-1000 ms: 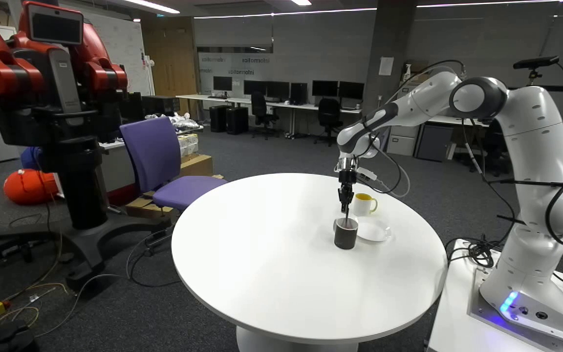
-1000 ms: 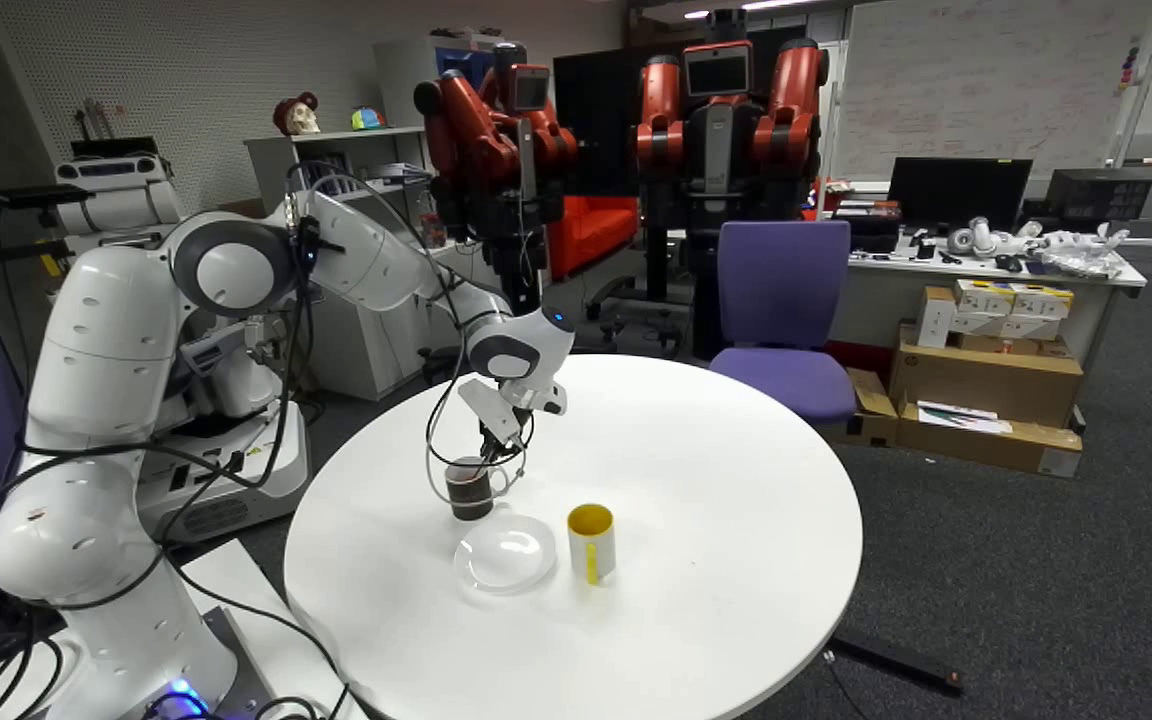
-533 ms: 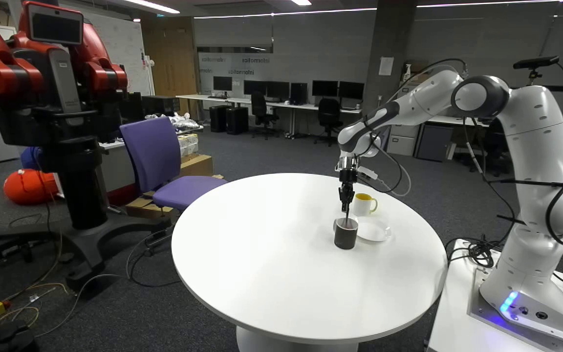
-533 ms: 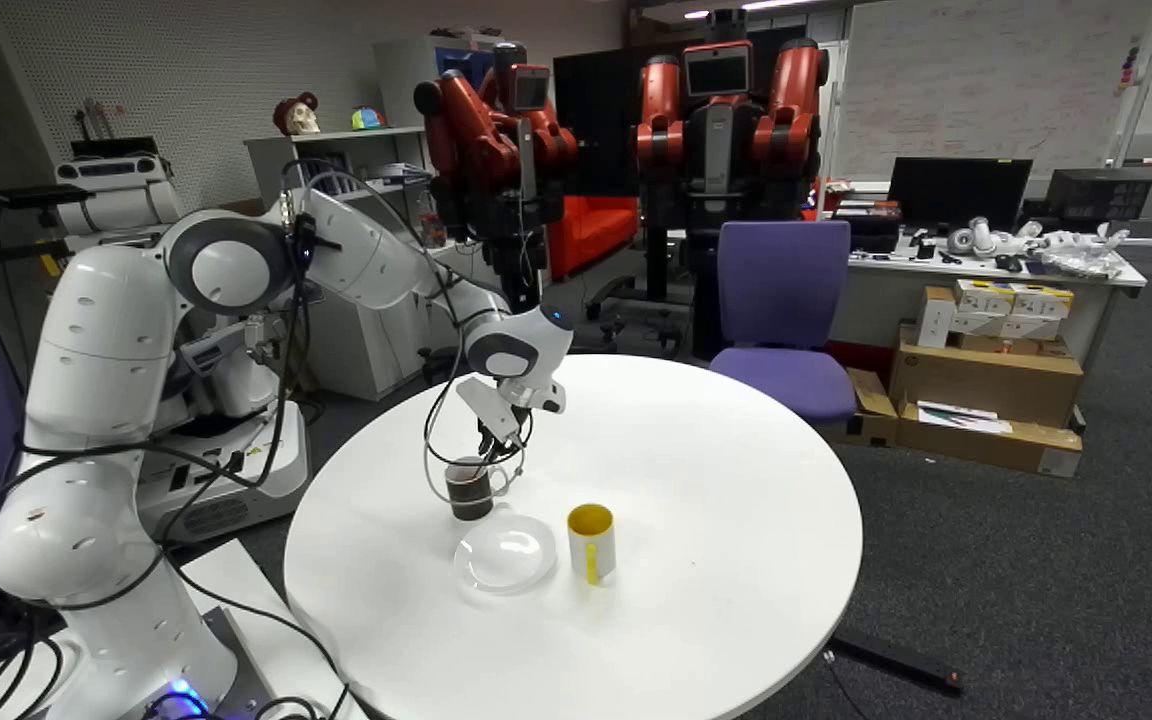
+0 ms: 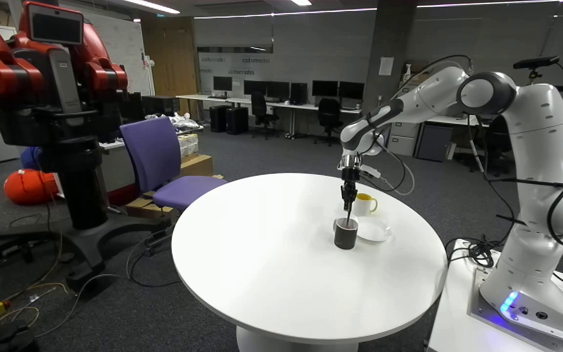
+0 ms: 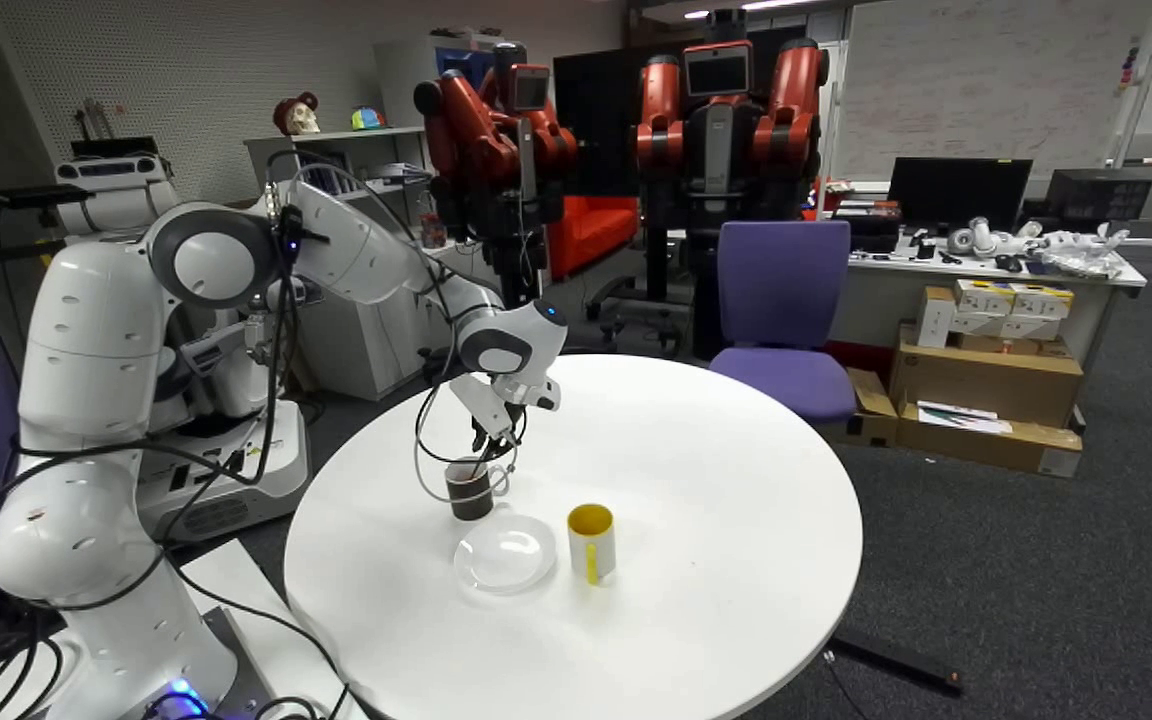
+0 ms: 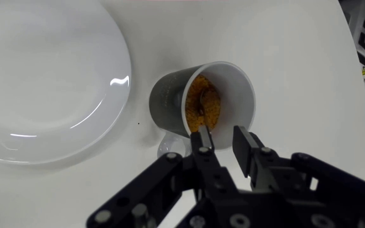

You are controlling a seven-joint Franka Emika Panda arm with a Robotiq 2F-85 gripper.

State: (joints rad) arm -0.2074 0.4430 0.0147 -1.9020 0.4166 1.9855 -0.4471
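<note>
Red robot (image 5: 66, 98): at the far left of an exterior view, a red, black and grey machine with a dark screen for a head.
Purple chair (image 5: 152, 151): right of the red robot, its seat near the edge of the round table (image 5: 271, 259).
Monitors (image 5: 277, 91): a row of black screens across the back of the room.
Round table: white, bearing two mugs and a plate (image 5: 373, 232).
Dark mug (image 5: 345, 238): upright on the round table, right of its centre and under the gripper (image 7: 223, 136); the wrist view shows a pale inside, orange-brown speckled contents (image 7: 195, 101) at the bottom, and a light-coloured handle.
Spoon (image 7: 210, 103): stands in the dark mug, bowl down among the contents, its thin handle rising past the rim to the fingertips.
Gripper: points down over the dark mug, its fingers (image 7: 242, 145) apart with a clear gap between; the spoon's handle meets the finger at the left of the wrist view, at one side of that gap rather than pinched. Whether the two touch, I cannot tell.
White mug (image 5: 362, 206): yellow inside and yellow handle, upright just beside the plate.
Plate: white, flat on the round table, near the dark mug but apart from it.
Arm (image 5: 538, 132): white with dark joint rings, reaching from its base at the right to the gripper; blue light glows on the base.
</note>
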